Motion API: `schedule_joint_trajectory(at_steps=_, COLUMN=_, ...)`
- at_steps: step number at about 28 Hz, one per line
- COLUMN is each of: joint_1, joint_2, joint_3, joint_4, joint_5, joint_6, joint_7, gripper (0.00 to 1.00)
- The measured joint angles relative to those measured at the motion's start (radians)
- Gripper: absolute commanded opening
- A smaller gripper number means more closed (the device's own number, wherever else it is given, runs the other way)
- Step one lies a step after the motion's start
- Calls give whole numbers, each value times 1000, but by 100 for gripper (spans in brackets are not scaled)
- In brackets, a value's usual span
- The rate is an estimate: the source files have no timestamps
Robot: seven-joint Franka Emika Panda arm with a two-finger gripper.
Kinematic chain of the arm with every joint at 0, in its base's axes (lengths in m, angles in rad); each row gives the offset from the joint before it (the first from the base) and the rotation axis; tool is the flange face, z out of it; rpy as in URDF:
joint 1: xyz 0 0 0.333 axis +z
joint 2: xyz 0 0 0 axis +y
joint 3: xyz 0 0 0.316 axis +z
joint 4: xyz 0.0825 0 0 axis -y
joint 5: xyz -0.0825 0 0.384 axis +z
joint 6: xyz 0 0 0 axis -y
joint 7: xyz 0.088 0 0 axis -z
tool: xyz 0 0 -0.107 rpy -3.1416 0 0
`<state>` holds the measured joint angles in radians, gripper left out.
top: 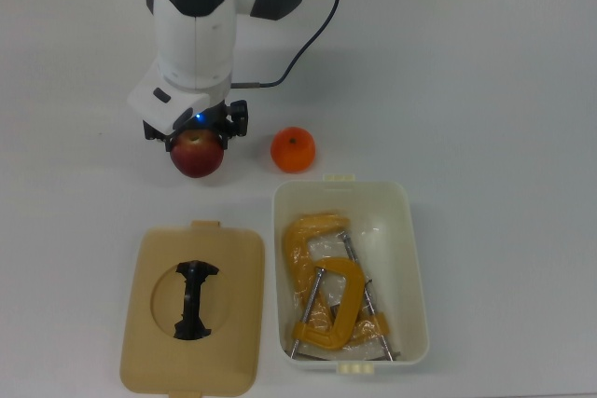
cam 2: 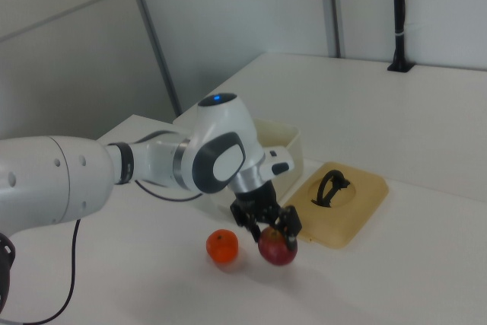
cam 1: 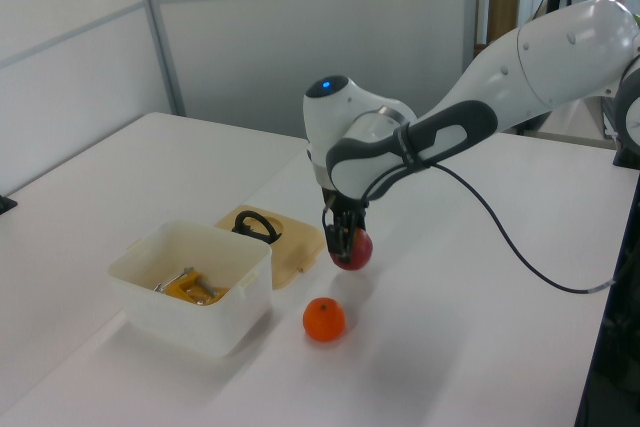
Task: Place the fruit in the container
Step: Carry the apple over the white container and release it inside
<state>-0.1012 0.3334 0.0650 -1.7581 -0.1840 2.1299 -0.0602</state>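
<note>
1. Room: pale grey wall panels with vertical metal posts stand behind the table, filling the upper part of the left view and the right view.
2. Surface: a plain white tabletop fills the whole top view.
3. Lid: a flat tan lid with a black handle lies at the lower left of the top view, just beside the tub.
4. Tub: a deep cream-white rectangular tub sits at the lower centre-right of the top view, open at the top.
5. Clamps: yellow metal clamps lie inside the tub, covering much of its floor.
6. Cable: a black cable loops from the arm toward the right edge of the left view.
7. Gripper: its fingers are clamped on the apple, seen at the upper left of the top view; in the left view the apple hangs clear of the tabletop.
8. Orange: it rests on the table near the apple, apart from it, just outside the tub's short end at the centre of the top view.
</note>
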Motion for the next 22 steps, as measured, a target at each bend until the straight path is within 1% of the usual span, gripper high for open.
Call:
schedule_joint_trajectory(at_steps=6, joint_1=1, joint_2=-4, joint_3=1, joint_4=112, joint_5=103, joint_6=-5, joint_7=10, gripper=13)
schedule_joint_trajectory(at_steps=10, joint_1=9, joint_2=-5, joint_3=8, joint_4=177, joint_5=154, joint_6=-4, joint_7=28, gripper=14)
schedule_joint_trajectory(at_steps=12, joint_1=20, joint_2=-5, joint_3=12, joint_4=202, joint_5=171, joint_6=0, joint_7=38, gripper=14)
schedule_joint_trajectory(at_steps=14, joint_1=38, joint_2=-4, joint_3=15, joint_4=219, joint_5=181, joint_6=20, joint_7=57, gripper=14)
schedule_joint_trajectory(at_steps=18, joint_1=96, joint_2=3, joint_3=18, joint_4=227, joint_5=183, joint_6=117, joint_7=124, gripper=15)
schedule_joint_trajectory(at_steps=20, joint_1=124, joint_2=15, joint_3=19, joint_4=227, joint_5=183, joint_6=173, joint_7=150, gripper=18)
schedule_joint_trajectory(at_steps=22, joint_1=153, joint_2=36, joint_3=19, joint_4=227, joint_5=183, joint_6=227, joint_7=168, gripper=18)
